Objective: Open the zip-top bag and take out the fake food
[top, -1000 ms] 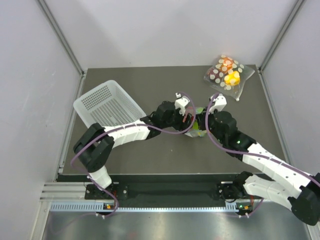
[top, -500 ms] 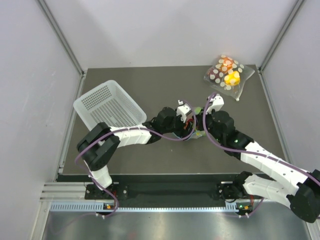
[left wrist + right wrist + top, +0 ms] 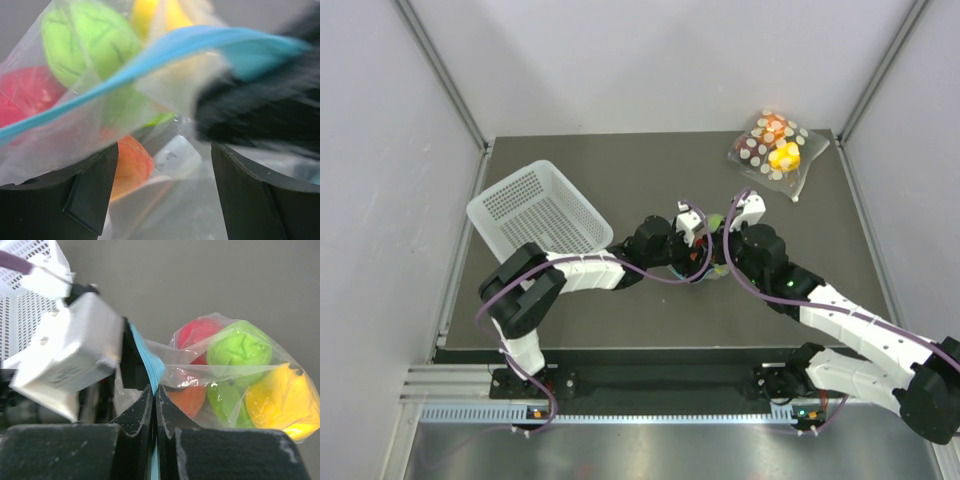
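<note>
The zip-top bag (image 3: 215, 375) is clear with a teal zip strip (image 3: 150, 55) and hangs mid-table between both grippers (image 3: 716, 243). The fake food is inside it: red (image 3: 196, 332), green (image 3: 240, 349), yellow (image 3: 282, 400) and orange (image 3: 187, 396) fruits. My right gripper (image 3: 154, 390) is shut on the zip strip at the bag's mouth. My left gripper (image 3: 162, 185) is open, pushed against the bag from the other side. Loose plastic and the orange fruit (image 3: 131, 165) show between its fingers (image 3: 90, 192). The right gripper's dark finger blurs across the left wrist view.
A white mesh basket (image 3: 535, 210) sits at the left of the table, close behind the left arm. A polka-dot bag (image 3: 775, 145) with yellow and orange pieces lies at the back right corner. Grey walls enclose the table.
The left gripper has pressed in closer to the bag, moving slightly nearer and to the right. The right gripper stays shut on the zip strip, shifted a little to the left.
</note>
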### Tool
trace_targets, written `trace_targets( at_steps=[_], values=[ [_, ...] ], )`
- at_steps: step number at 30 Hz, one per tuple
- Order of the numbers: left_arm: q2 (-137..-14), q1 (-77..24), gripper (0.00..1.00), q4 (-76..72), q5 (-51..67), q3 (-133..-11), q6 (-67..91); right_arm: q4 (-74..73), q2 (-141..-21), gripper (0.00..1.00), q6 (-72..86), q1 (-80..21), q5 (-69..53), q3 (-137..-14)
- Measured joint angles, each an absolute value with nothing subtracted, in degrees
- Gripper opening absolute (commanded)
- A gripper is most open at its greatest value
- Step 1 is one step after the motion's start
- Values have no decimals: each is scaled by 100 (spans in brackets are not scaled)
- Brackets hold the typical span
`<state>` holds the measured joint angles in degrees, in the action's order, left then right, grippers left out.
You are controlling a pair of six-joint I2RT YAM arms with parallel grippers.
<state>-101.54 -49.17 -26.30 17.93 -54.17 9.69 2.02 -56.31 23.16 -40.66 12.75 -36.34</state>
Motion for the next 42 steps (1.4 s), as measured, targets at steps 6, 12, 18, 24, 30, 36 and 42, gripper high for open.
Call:
trace_targets(
  at_steps=[6, 12, 18, 24, 30, 36, 42],
  values=[
    [-10466, -4912, 80, -2615, 1404, -5669, 851, 123, -5616, 0, 2296, -4066, 1439, -3599],
    [-10449, -4917, 83, -2526, 661, -5645, 729, 99, -5610, 0, 2300, -4066, 1424, -3599],
    [-10326, -4950, 84, -2484, 202, -5470, 626, 106, -5610, 0, 2316, -4073, 1304, -3597],
    [-10326, -4954, 87, -2250, -25, -5450, 545, 110, -5610, 0, 2316, -4073, 1295, -3531],
    [-10326, -4967, 82, -2073, -115, -5393, 425, 91, -5610, 0, 2327, -4077, 1216, -3514],
    [-10350, -4958, 37, -1964, -97, -5393, 414, 99, -5610, 0, 2366, -4077, 1225, -3514],
    [-10291, -4954, 32, -1892, -3, -5376, 410, 99, -5614, 0, 2366, -4077, 1280, -3514]
  ],
)
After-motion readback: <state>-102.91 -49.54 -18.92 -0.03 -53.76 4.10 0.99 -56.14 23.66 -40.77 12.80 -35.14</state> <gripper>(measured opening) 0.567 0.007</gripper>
